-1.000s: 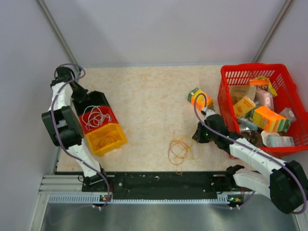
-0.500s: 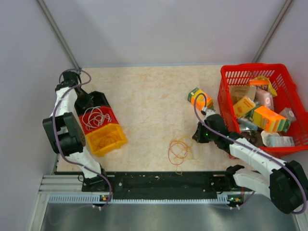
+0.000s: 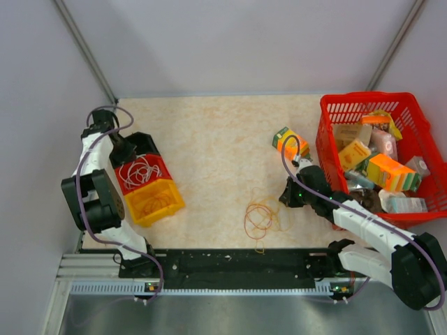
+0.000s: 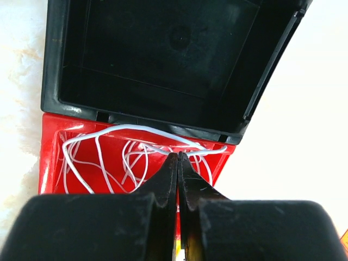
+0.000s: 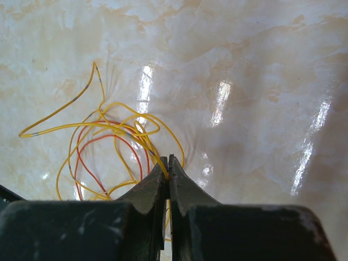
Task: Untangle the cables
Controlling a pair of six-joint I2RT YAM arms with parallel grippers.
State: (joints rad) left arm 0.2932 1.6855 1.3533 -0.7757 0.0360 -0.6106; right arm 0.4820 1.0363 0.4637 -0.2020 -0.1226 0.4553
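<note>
Worktop, beige marbled, glossy; grey walls behind. At 9 o'clock: black bin, red bin holding white cables, yellow bin; left tool closed over the red bin, tips at a white strand, grip uncertain. At 6 o'clock: yellow-and-red cables, loose on the worktop; right tool closed on a yellow strand. At 3 o'clock: orange-green carton, red basket of packets.

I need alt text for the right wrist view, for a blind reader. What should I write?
The right gripper, jaws shut, points at a loose tangle of thin yellow and red cables on a glossy marbled table. Its tips meet the tangle's edge; whether they pinch a wire is unclear.
</note>
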